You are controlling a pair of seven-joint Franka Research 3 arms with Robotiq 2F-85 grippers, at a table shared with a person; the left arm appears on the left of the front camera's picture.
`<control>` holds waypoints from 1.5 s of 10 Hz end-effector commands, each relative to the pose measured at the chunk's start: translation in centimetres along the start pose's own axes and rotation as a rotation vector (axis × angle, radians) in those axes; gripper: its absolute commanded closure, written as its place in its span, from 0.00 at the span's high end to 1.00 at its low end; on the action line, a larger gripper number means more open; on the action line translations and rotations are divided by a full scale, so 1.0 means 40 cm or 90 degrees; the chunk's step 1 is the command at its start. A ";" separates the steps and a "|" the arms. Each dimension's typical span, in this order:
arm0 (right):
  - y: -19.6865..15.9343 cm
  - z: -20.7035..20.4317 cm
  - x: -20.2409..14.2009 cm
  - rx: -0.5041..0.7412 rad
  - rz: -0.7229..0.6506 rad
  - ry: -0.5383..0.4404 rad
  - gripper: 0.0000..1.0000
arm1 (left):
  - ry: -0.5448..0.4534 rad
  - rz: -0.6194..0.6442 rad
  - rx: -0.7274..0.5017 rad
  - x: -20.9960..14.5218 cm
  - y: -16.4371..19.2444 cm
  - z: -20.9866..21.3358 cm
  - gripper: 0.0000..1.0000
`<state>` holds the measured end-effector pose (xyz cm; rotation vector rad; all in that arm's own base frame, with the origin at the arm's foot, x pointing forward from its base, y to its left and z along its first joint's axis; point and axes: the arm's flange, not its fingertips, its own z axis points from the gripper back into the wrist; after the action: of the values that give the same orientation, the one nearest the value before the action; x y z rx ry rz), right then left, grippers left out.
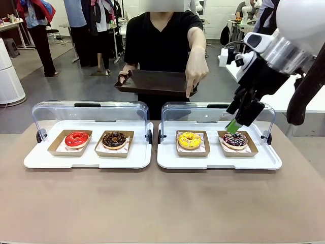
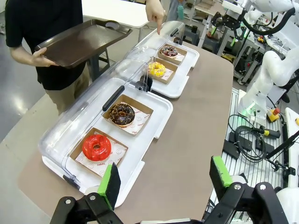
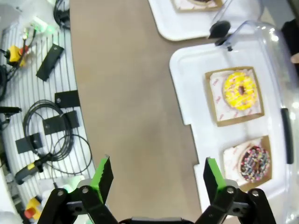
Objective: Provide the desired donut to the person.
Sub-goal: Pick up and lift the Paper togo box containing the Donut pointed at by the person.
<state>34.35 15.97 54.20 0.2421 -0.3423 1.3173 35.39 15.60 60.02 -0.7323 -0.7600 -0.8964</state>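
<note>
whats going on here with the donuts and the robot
A person across the table holds a brown tray in one hand and points the other hand down, seemingly at the yellow donut. The right end effector hovers open near the sprinkled chocolate donut beside it, holding nothing. The left end effector is open and empty too. No donut has been picked up yet.

White arm (image 1: 297, 23), black green-padded pincer (image 1: 239, 122)

The brown table (image 1: 162, 203) bears a left tray (image 1: 38, 160) and a right tray (image 1: 170, 161), seemingly just apart.
</note>
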 end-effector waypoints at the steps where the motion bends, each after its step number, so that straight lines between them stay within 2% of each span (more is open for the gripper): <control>1: 0.011 0.004 -0.013 0.013 -0.030 -0.005 1.00 | 0.005 -0.005 -0.003 -0.003 -0.003 0.004 1.00; 2: 0.000 0.000 0.000 0.000 0.000 0.000 1.00 | 0.005 -0.005 -0.003 -0.003 -0.003 0.004 1.00; 10: 0.003 0.006 -0.001 0.010 0.002 -0.009 1.00 | 0.005 -0.005 -0.003 -0.003 -0.003 0.004 1.00; 11: 0.030 -0.042 0.038 -0.029 0.048 0.038 1.00 | 0.005 -0.005 -0.003 -0.003 -0.003 0.004 1.00; 13: 0.020 -0.166 0.082 -0.015 0.160 0.088 1.00 | 0.005 -0.005 -0.003 -0.003 -0.003 0.004 1.00; 15: -0.009 -0.269 0.080 0.003 0.182 0.124 1.00 | 0.005 -0.005 -0.003 -0.003 -0.003 0.004 1.00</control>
<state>34.76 23.02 46.96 0.1060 -0.2149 1.5916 35.38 15.58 60.03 -0.7322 -0.7592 -0.8966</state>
